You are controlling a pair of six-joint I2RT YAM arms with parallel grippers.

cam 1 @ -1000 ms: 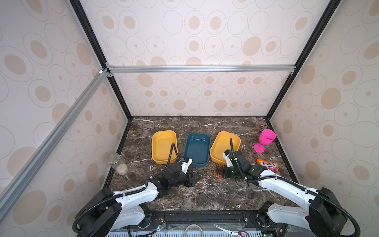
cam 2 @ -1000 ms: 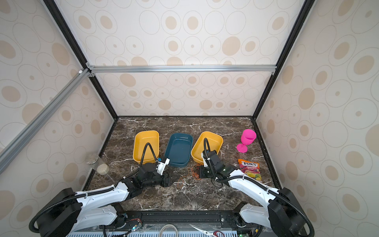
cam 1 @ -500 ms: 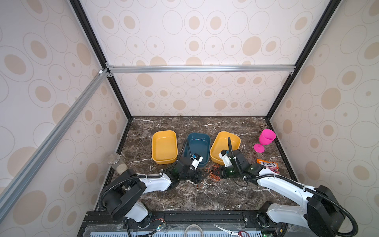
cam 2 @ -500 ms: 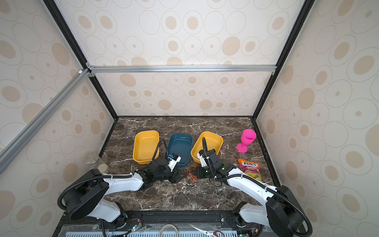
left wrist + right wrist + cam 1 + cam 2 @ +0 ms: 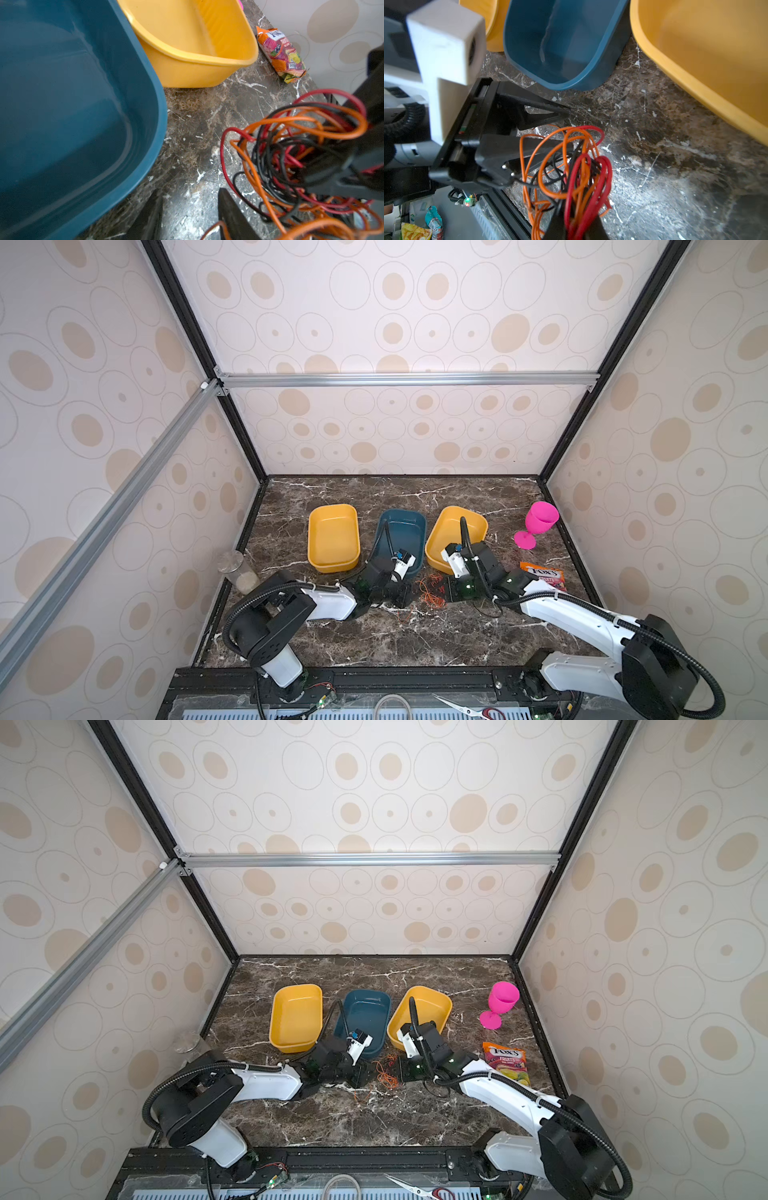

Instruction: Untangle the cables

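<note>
Fingertips of my right gripper [image 5: 575,222] pinch the tangled thin orange, red and black cables [image 5: 562,162], their own tips cut off from view. Beside them my left gripper [image 5: 190,193] stands narrowly apart, before the teal plastic tray [image 5: 162,108] on the dark marble tabletop [image 5: 197,124].

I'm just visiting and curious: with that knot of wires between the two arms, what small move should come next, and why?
Probably close the left jaws on the orange loop lying between them, then ease it away. The right jaws are shut on the cables and anchor the bundle, while the left jaws stand apart beside it, gripping nothing yet.
</note>
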